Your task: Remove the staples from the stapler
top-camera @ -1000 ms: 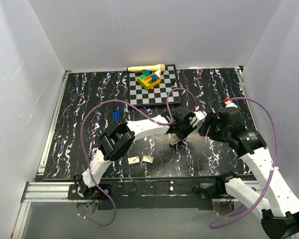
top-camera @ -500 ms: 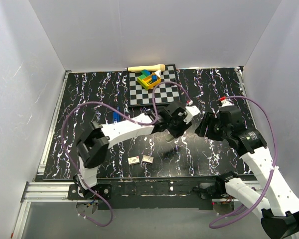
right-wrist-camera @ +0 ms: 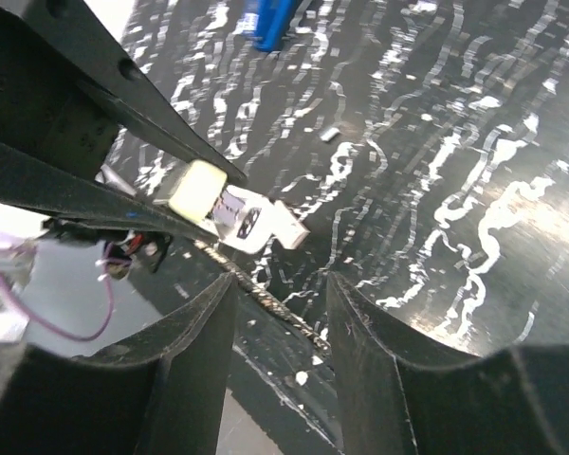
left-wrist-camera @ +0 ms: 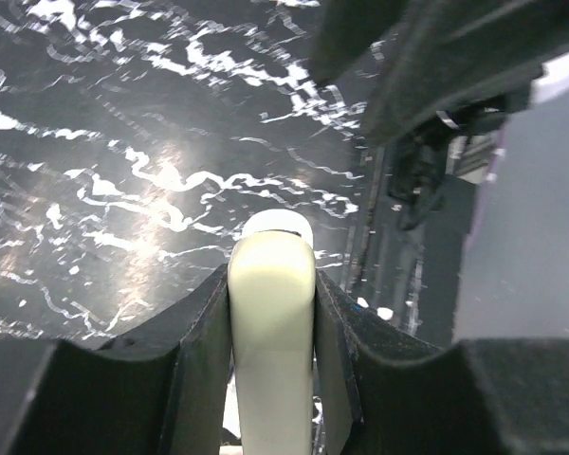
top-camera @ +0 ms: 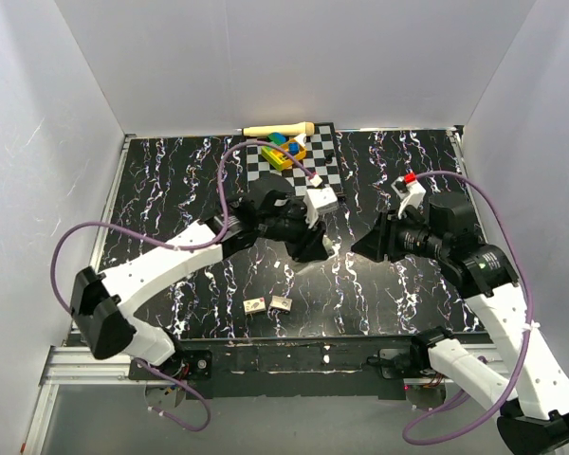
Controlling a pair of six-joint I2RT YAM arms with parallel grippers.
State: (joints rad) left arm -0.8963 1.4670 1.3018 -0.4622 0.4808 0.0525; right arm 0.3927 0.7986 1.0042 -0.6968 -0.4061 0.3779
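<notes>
Both arms have shifted: the left gripper (left-wrist-camera: 270, 270), clamped on a cream piece (right-wrist-camera: 197, 190), has swung up toward the checkerboard (top-camera: 324, 142), while the right gripper (right-wrist-camera: 280, 284) has narrowed, its jaws apart and holding nothing. The stapler (right-wrist-camera: 270, 21) is that cream piece, and unloading looks barely begun. On the board, a yellow tray (top-camera: 283, 159) holds blue and green blocks.

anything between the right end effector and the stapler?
No. The left end effector, shut on the stapler, hangs in plain sight in the right wrist view. The stapler is up off the table, in its jaws. The right end effector is open and empty.
</notes>
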